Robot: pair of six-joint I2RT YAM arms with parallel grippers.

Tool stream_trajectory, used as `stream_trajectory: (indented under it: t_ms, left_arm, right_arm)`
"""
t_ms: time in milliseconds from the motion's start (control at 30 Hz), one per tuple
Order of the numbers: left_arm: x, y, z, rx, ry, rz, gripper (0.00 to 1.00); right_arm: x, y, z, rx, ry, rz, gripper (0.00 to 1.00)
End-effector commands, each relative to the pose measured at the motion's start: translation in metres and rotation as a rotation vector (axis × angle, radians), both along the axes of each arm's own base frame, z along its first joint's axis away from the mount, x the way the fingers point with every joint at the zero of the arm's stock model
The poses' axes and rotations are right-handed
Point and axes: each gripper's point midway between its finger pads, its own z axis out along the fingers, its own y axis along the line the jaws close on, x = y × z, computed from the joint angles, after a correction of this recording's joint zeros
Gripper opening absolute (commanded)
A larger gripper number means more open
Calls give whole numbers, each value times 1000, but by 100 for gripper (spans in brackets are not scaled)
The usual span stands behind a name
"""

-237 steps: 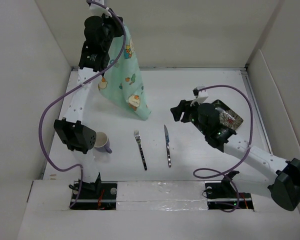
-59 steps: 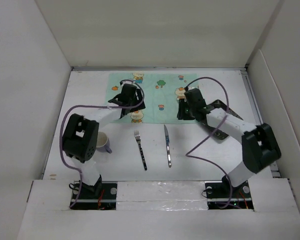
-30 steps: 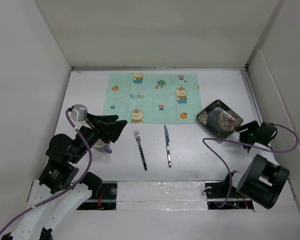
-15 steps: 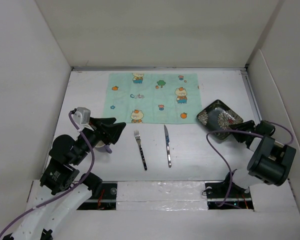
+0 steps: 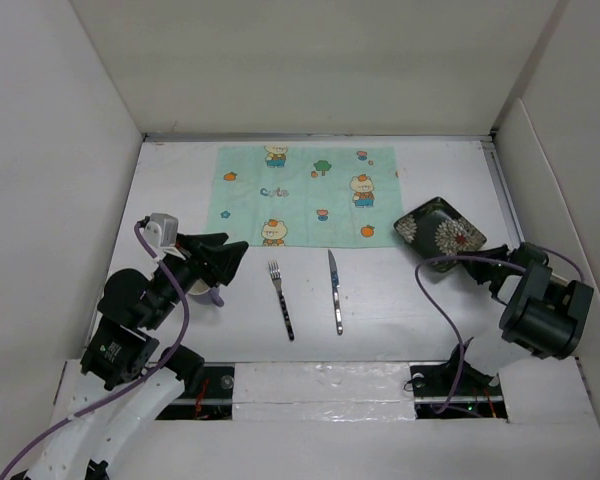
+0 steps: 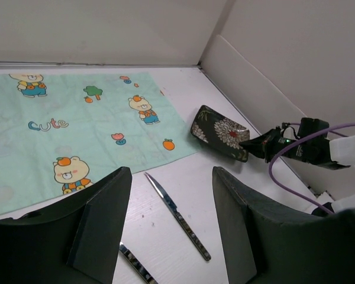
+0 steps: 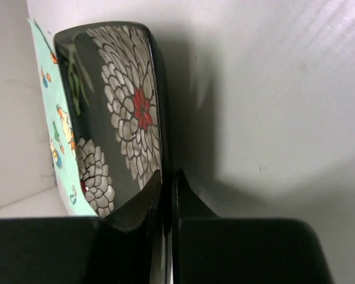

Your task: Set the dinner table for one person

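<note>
Right fingers [image 7: 136, 220] narrow, clamped on plate [image 5: 442, 234] near rim; arm folded low. Left fingers [image 6: 102, 226] wide, well left of plate, pointing toward it.

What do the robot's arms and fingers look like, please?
The left arm and right arm pair white links with bulky black joint housings; a purple cable loops along each. The left fingers and right fingers are matte black wedges. A small white box sits on the left wrist.

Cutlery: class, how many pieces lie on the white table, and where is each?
2. The fork lies near the placemat's front edge; the knife lies just right of it. The left arm may hide more.
</note>
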Motion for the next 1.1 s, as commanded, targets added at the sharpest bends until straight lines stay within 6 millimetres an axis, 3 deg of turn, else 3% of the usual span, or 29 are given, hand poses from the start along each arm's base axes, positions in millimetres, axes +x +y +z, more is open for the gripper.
stream_trajectory:
  t_ms: [0, 33, 67, 167, 200, 267, 300, 333, 367, 400, 433, 467, 500, 533, 567, 633, 667, 733, 767, 800, 967, 1067]
  left_arm:
    - [6, 1, 3, 7, -25, 17, 53]
    - [7, 1, 0, 10, -16, 20, 53]
    - [8, 1, 0, 11, -15, 22, 53]
    - [12, 1, -3, 14, -2, 34, 53]
    - [13, 2, -4, 14, -1, 41, 53]
    - [15, 2, -4, 15, 2, 49, 52]
    - [16, 4, -5, 16, 4, 60, 52]
    - [18, 4, -5, 15, 6, 66, 52]
    - [19, 6, -5, 16, 9, 79, 52]
    - [20, 6, -7, 17, 12, 84, 52]
    - [22, 8, -7, 17, 16, 101, 51]
    - [23, 10, -7, 17, 16, 108, 51]
    - [24, 10, -9, 19, 22, 114, 51]
    - [25, 11, -9, 17, 23, 122, 51]
    - [27, 13, -11, 22, 29, 134, 51]
    - [28, 14, -13, 23, 37, 143, 51]
    - [28, 14, -14, 23, 37, 144, 51]
    - [29, 13, -18, 30, 51, 143, 51]
    - [33, 18, -18, 31, 54, 177, 51]
    - [33, 18, -18, 29, 54, 179, 51]
    - [36, 18, -21, 39, 66, 189, 51]
    - [37, 17, -24, 46, 72, 188, 51]
  right_arm:
    - [4, -17, 41, -61, -92, -101, 0]
    - [1, -22, 48, -79, -76, -135, 0]
    - [4, -24, 82, -138, -153, -145, 0]
    - [11, -22, 149, -252, -267, -146, 0]
    - [16, -16, 190, -298, -351, -127, 0]
    - [29, 18, 222, -340, -407, 30, 0]
    - [38, 31, 217, -319, -369, 99, 0]
    - [48, 48, 247, -327, -430, 177, 0]
    - [55, 83, 256, -316, -466, 284, 0]
    - [63, 101, 266, -314, -506, 339, 0]
    - [81, 155, 274, -286, -537, 494, 0]
    - [82, 156, 274, -286, -538, 495, 0]
    - [87, 174, 276, -273, -547, 552, 0]
    - [99, 194, 259, -230, -521, 628, 0]
    - [103, 222, 272, -200, -557, 686, 0]
    - [117, 246, 273, -175, -588, 713, 0]
    - [132, 258, 264, -151, -567, 729, 0]
    - [139, 285, 260, -119, -579, 778, 0]
    - [150, 296, 238, -81, -532, 794, 0]
    - [155, 311, 245, -66, -564, 822, 0]
    - [183, 346, 213, -23, -513, 897, 0]
    - [200, 356, 195, -26, -472, 907, 0]
